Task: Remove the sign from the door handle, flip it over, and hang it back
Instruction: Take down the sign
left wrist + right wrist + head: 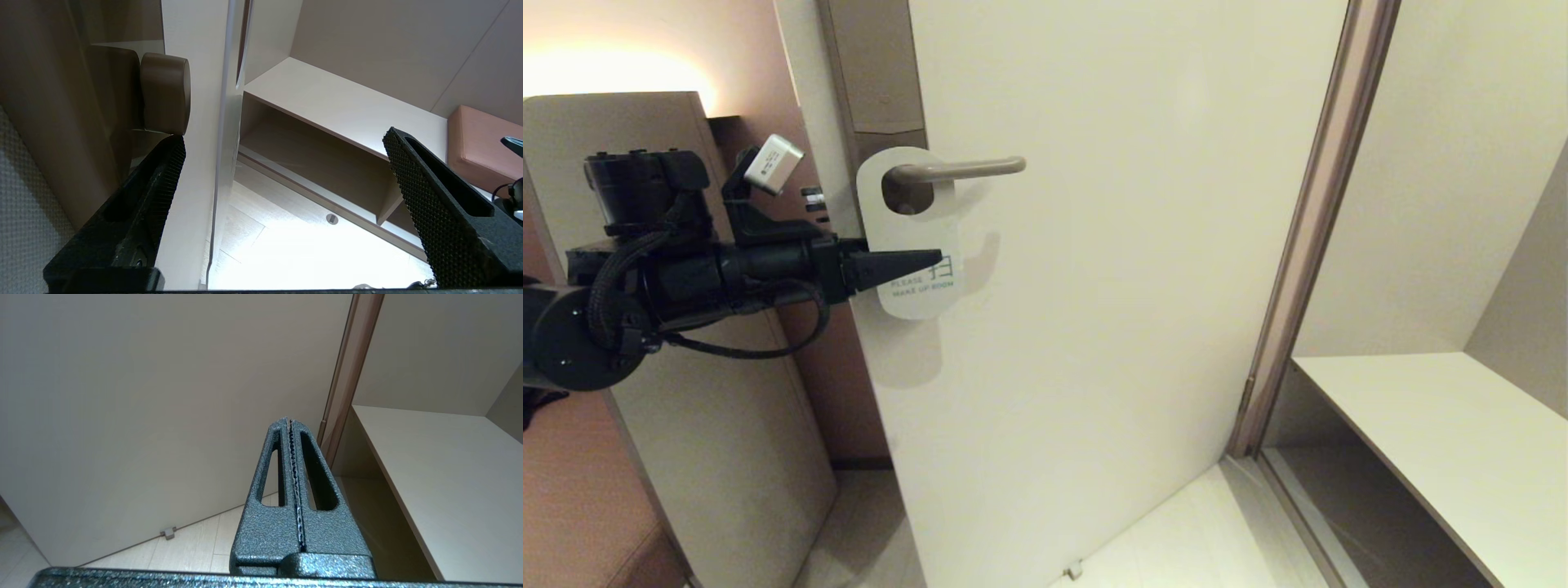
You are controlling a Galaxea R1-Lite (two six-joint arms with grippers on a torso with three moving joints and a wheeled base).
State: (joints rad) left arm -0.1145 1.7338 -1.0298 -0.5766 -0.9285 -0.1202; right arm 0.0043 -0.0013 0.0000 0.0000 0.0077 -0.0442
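A: What sits nearest the robot?

B: The right gripper [291, 424], fingers clenched together on nothing, pointing level toward the hinge side of the door [1111, 327] with a small door stop [168, 533] below it.

A: And the left gripper [931, 261]?

B: It reaches in level from the left, fingers spread wide, released. One black fingertip [907, 263] lies across the lower half of the sign [907, 237]; in the left wrist view the card's thin edge [222, 122] runs between the two fingers.

A: Where is the sign?

B: Hanging by its round hole on the door handle [964, 168], white face outward, reading PLEASE MAKE UP ROOM. Beyond, a pale shelf [1437, 441] fills the alcove on the right.
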